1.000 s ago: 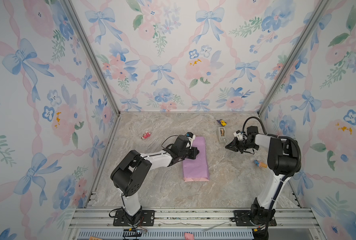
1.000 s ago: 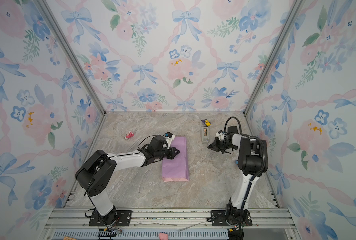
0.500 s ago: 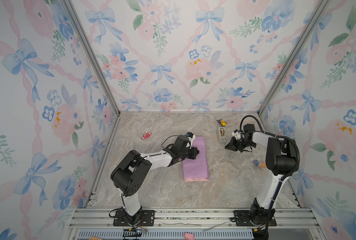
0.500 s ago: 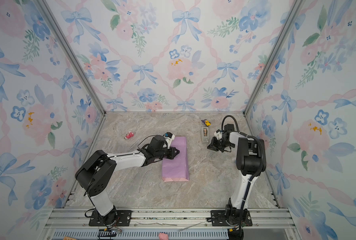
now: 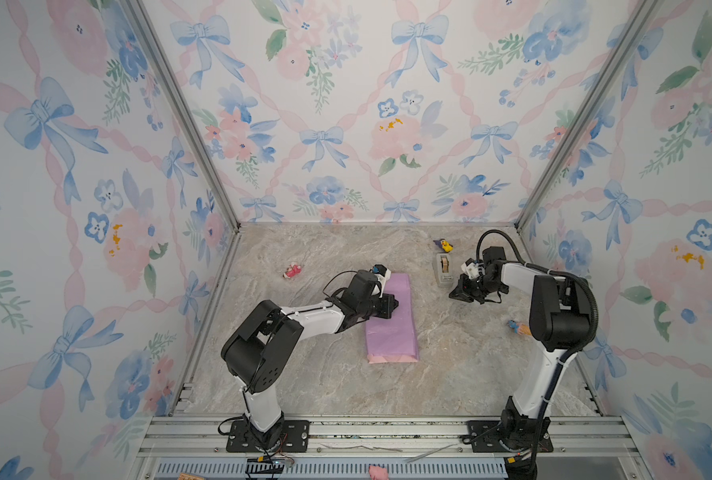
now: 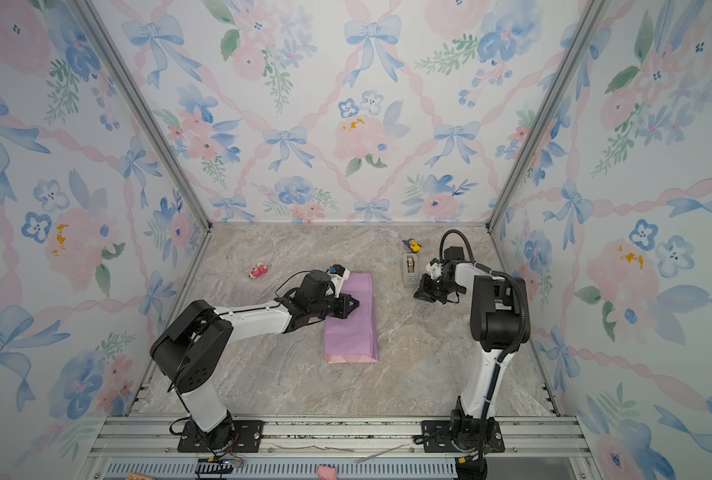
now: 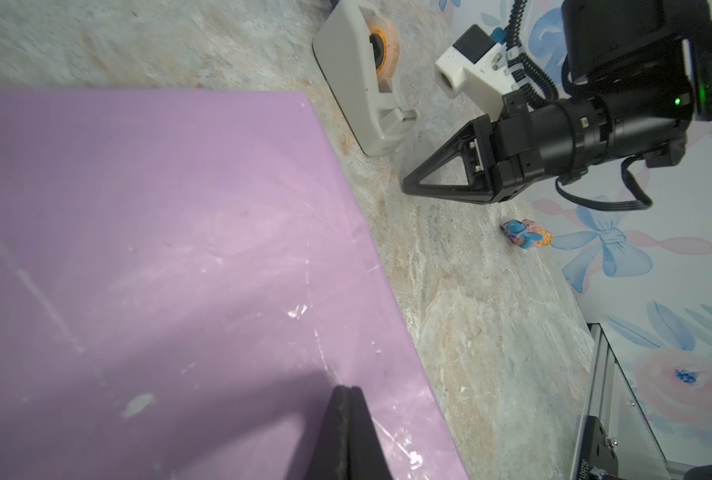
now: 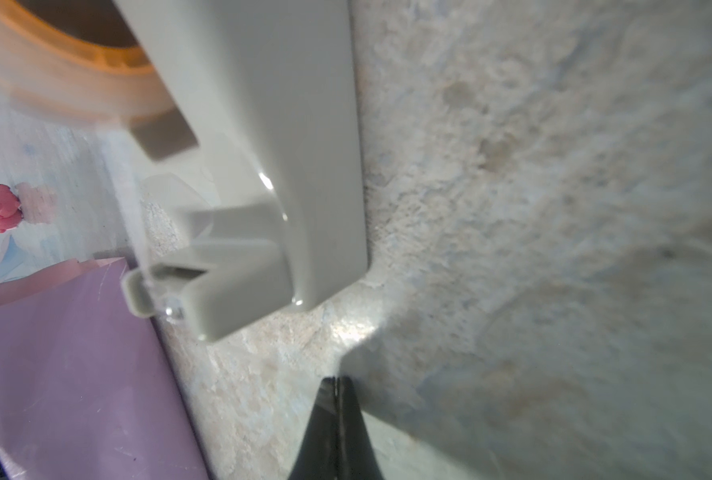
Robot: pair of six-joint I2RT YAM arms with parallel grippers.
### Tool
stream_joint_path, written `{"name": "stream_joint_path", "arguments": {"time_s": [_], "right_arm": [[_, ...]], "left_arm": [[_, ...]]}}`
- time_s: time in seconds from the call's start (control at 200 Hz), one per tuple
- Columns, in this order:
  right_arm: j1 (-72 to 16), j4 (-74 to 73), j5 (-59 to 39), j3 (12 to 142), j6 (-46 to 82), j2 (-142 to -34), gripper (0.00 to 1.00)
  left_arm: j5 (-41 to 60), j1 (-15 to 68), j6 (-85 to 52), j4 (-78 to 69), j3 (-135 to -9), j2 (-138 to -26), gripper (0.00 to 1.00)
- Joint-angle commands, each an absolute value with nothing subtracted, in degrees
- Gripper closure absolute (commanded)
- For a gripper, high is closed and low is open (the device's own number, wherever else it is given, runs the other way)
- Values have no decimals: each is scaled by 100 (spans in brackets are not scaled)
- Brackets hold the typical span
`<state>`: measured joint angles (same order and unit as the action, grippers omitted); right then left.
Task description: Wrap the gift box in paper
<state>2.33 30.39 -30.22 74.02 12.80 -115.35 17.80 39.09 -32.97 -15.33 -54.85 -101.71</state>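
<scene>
marble tabletop (image 5: pixel 304 374) bears lilac paper (image 5: pixel 391 328), folded long, pink-edged.

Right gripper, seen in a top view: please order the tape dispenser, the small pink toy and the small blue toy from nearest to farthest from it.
From the right gripper:
1. tape dispenser, just behind it, toward the back wall.
2. small blue toy, to its right, nearer the front.
3. small pink toy, far left, beyond the paper.
</scene>
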Motion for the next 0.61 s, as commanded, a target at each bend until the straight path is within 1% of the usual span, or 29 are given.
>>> {"name": "stream_joint_path", "arguments": {"time_s": [0.0, 0.465, 0.6], "right_arm": [[158, 4229, -2144, 7225, 1430, -11612, 100], [19, 4155, -1619, 7180, 1827, -11402, 100], [39, 4332, -1319, 7199, 1814, -11329, 100]], "left_arm": [[1691, 3964, -3230, -888, -5231, -10209, 95], [1672, 3964, -3226, -904, -5214, -10178, 95], [1663, 3967, -3228, -899, -5214, -10181, 95]]}}
